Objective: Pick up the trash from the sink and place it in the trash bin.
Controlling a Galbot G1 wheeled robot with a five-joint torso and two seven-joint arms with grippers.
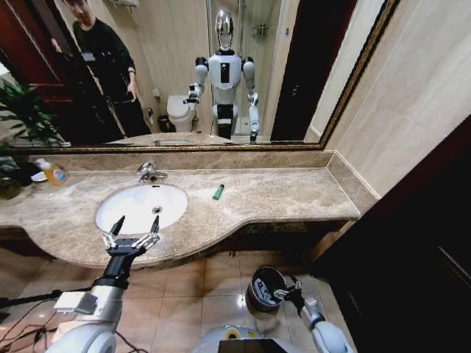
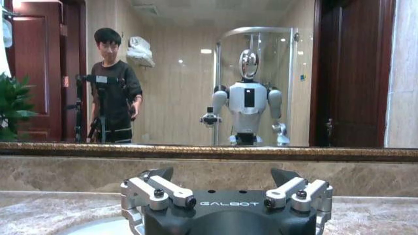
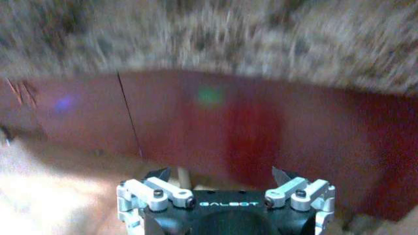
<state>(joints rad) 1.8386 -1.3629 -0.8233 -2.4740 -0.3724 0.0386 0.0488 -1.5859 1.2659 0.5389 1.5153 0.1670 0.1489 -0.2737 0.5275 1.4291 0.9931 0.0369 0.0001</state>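
The white oval sink [image 1: 140,207] lies in the beige marble counter, with a chrome tap [image 1: 149,173] behind it. I see nothing lying in its basin. A small green tube [image 1: 218,192], a piece of trash, rests on the counter to the right of the sink. My left gripper [image 1: 135,226] hovers open over the sink's near rim with nothing between its fingers; its wrist view shows the spread fingers [image 2: 160,175] facing the mirror. The trash bin [image 1: 263,287] stands on the floor tiles below the counter. My right gripper [image 1: 288,292] hangs open beside the bin's right rim, empty [image 3: 222,175].
An orange-liquid soap bottle [image 1: 53,173] and a plant [image 1: 26,118] stand at the counter's left end. A large mirror [image 1: 191,66] backs the counter. A dark wooden cabinet front [image 3: 248,127] runs under the counter. A dark panel [image 1: 419,243] closes off the right side.
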